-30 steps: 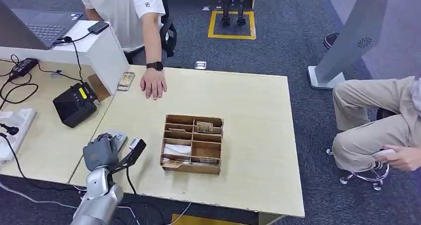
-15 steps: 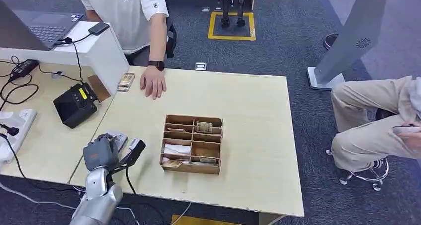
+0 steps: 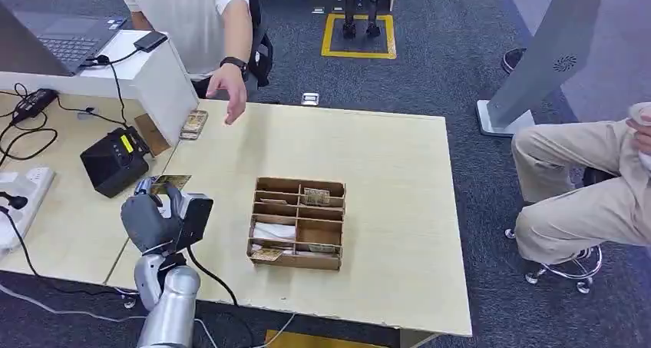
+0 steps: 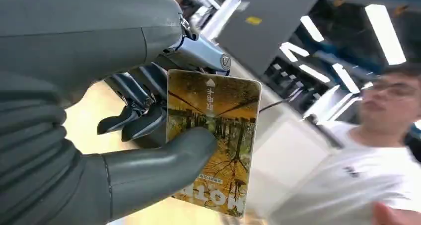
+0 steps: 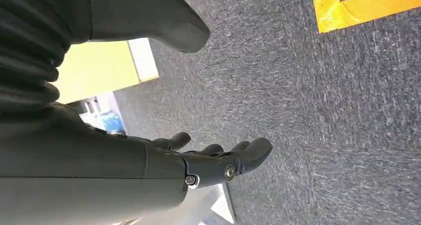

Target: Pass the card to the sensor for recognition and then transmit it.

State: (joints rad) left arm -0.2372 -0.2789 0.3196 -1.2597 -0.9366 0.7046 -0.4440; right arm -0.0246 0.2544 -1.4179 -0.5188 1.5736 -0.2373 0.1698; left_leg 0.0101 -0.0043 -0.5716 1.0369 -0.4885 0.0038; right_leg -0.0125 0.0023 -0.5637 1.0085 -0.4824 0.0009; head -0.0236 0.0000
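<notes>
Since a second ago the left hand (image 3: 153,217) has lifted off the tabletop (image 3: 384,164), thumb and fingers (image 4: 144,123) pinching the card (image 4: 213,140) near the black sensor (image 3: 114,160); right hand (image 5: 208,160) hangs with fingers spread.

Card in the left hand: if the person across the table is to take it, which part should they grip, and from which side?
The free end of the card past the thumb, taken from the far side: the left hand pinches only its near end.

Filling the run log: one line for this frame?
left hand: holds card, raised near black sensor | right hand: open, hanging over floor | person's hand: above table
</notes>
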